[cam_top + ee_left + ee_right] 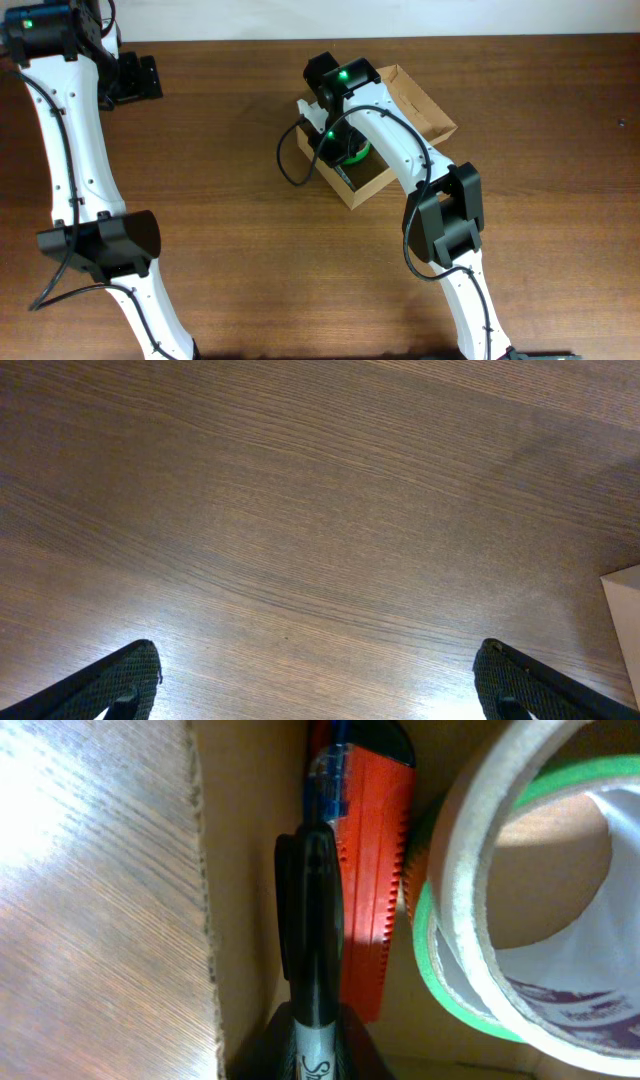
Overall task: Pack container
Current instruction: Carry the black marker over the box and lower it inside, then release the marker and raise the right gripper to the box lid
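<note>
- we count 2 white arms with black joints, each ending in 1 claw.
- the left claw (140,77) sits at the far left corner of the counter (230,200), well apart from the box; its jaws are spread wide, released, with nothing between them.
- the right claw (318,1035) reaches down into the container (378,181). 1 black marker (312,920) runs up from between its fingers, but we cannot tell whether it is clenched on the marker or released.
- there is 1 container: a tan cardboard box set at an angle near the middle of the counter, a little to the right, with its flap lid open on the far right side.
- inside it we count 1 marker along the left wall, 1 red cutter (370,870) just beside it, and what look like 2 tape rolls: 1 green (428,955) and 1 pale (470,850), which overlaps the green one.
- the counter is dark brown wood with a clear grain, shining under the wrist lights, and it fills most of the left wrist view.
</note>
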